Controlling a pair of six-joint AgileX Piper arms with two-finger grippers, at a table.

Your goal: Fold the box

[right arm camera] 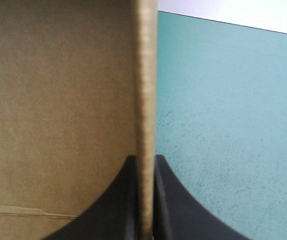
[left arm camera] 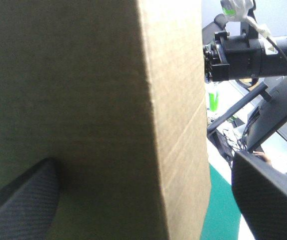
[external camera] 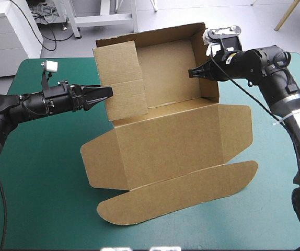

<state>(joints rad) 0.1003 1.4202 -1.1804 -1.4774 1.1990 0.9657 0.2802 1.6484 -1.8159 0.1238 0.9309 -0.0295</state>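
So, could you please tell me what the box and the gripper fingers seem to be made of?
The box looks like matte brown cardboard, its cut edge showing thickness. The left gripper's fingers look like smooth matte black plastic.

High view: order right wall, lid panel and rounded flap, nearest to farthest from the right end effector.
1. The right wall: clamped in the right end effector.
2. The lid panel: flat, toward the camera.
3. The rounded flap: beyond the lid panel.
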